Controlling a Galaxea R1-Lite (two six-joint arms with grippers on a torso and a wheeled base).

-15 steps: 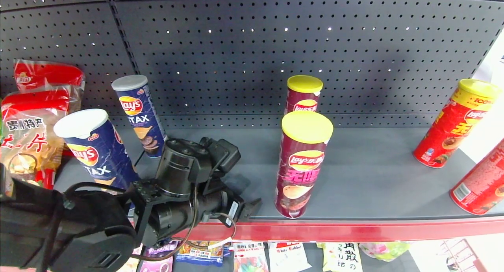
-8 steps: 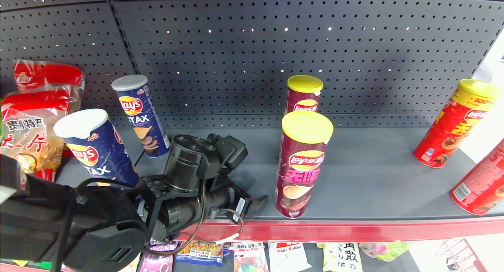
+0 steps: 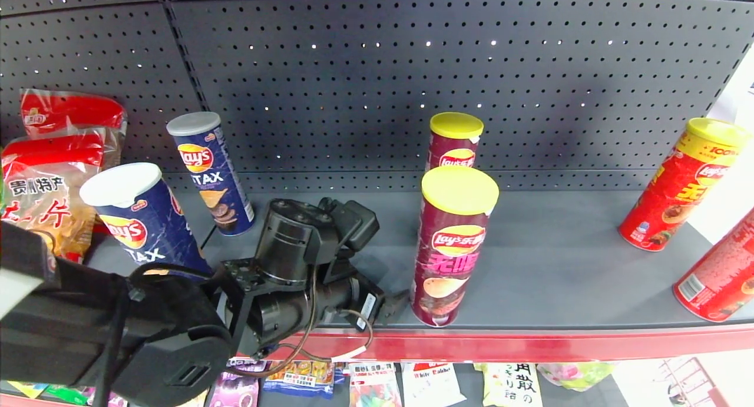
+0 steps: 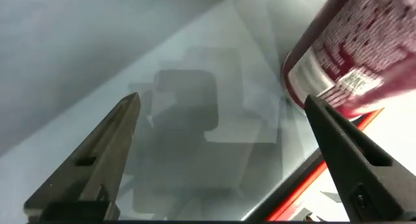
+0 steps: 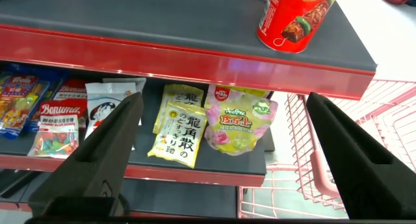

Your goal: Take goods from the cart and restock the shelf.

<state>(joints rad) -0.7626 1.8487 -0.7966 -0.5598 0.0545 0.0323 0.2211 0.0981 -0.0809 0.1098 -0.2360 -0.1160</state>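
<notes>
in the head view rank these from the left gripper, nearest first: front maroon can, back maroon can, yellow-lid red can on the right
1. front maroon can, just beside the left gripper at the front edge of the shelf.
2. back maroon can, straight behind the first, deeper in.
3. yellow-lid red can, far off on the right.

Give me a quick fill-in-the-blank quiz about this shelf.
The front maroon can has a ____ lid.
The blue cans stand to the ____ of it.
The left end effector is ____, not shut.
The shelf's front edge is ____.
Missing words: yellow; left; open; red.
</notes>
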